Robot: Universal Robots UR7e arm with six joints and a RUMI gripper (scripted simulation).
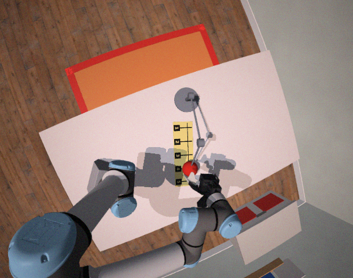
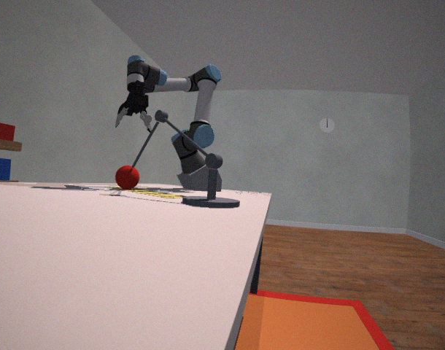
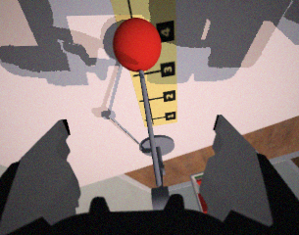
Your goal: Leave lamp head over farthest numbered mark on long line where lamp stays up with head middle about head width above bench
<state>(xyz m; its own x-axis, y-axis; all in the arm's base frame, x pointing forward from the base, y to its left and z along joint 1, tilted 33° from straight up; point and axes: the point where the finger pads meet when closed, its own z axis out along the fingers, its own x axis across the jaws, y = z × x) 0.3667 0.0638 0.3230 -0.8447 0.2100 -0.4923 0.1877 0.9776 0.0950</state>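
The lamp's red ball head hangs low over the bench, covering the long line beside mark 4 in the overhead view. Its height above the bench is hard to tell exactly. The yellow strip carries marks 1 to 5. The grey lamp base stands beyond mark 1. The elbow joint is raised, the forearm sloping down to the head. My gripper is open and empty, above the head and near the elbow's height.
An orange mat with a red border lies beyond the base's side of the white bench. A grey unit with red panels stands past the opposite side. My arm's shadows fall across the strip.
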